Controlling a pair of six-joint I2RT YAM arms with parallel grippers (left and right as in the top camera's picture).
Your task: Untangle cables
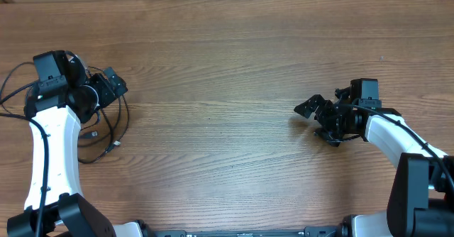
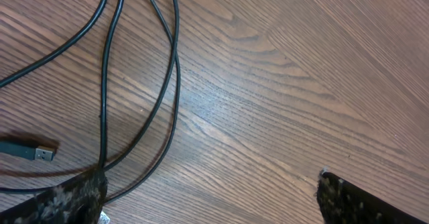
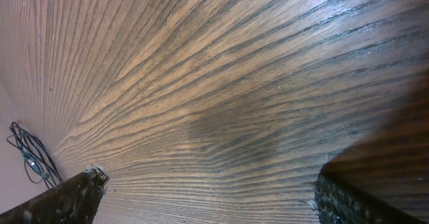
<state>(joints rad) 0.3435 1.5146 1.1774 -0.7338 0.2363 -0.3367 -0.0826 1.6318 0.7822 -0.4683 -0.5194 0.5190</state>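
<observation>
The cables are thin black cords lying in loose loops on the wooden table at the far left, partly hidden under my left arm. In the left wrist view several strands run down from the top left, and a silver-tipped plug lies at the left edge. My left gripper hovers over the loops, open. Its left finger overlaps the strands and nothing lies between the jaws. My right gripper is open and empty at the right, far from the cables, which show small in its view.
The wooden table fills all views. Thicker black wires of the left arm curve out at the far left edge. The arm bases stand at the front edge.
</observation>
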